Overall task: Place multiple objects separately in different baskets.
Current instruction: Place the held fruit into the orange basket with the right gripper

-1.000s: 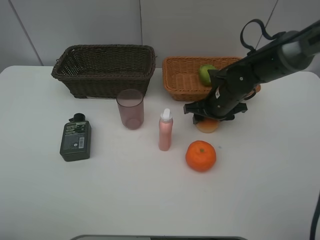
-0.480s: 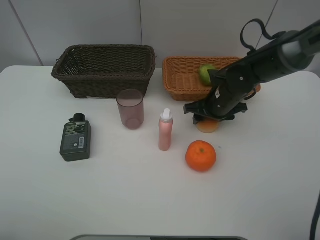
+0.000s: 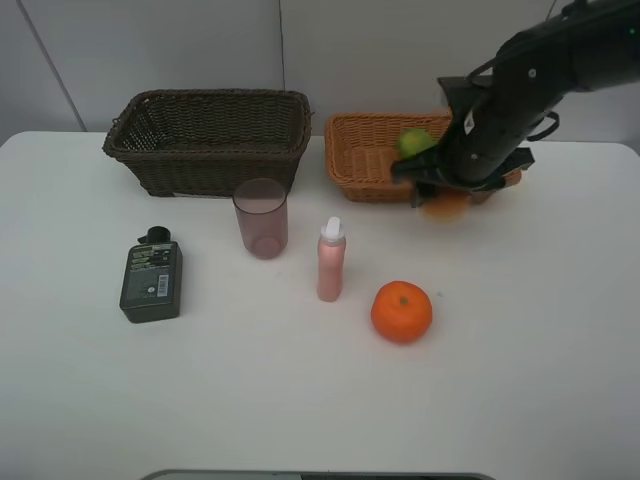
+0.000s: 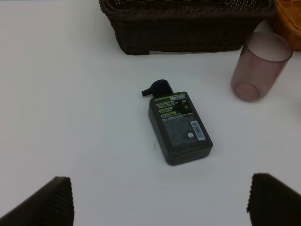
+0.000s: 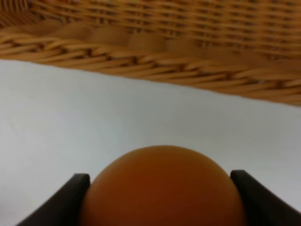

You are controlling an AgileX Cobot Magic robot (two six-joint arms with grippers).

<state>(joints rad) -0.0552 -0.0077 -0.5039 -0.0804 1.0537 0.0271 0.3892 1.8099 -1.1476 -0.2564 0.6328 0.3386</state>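
Over by light tan basket [image 3: 360, 185], right gripper [image 3: 444, 198] pinches peach [image 5: 162, 188] between both jaws, just in front of basket's front wall; peach only orange blur from high camera, lower half cut off in wrist view. Lime [image 3: 413, 142] inside same basket, partly hidden behind arm. Left gripper [image 4: 160, 202] out of high camera's sight; only two fingertips [image 4: 51, 202] show, spread wide, nothing between, flask [image 4: 178, 127] lying flat on table [image 3: 300, 400] ahead of them. Cup [image 3: 261, 217], bottle [image 3: 331, 260], orange [image 3: 401, 311] on table; dark basket [image 3: 205, 140] behind cup, inside hard to make out
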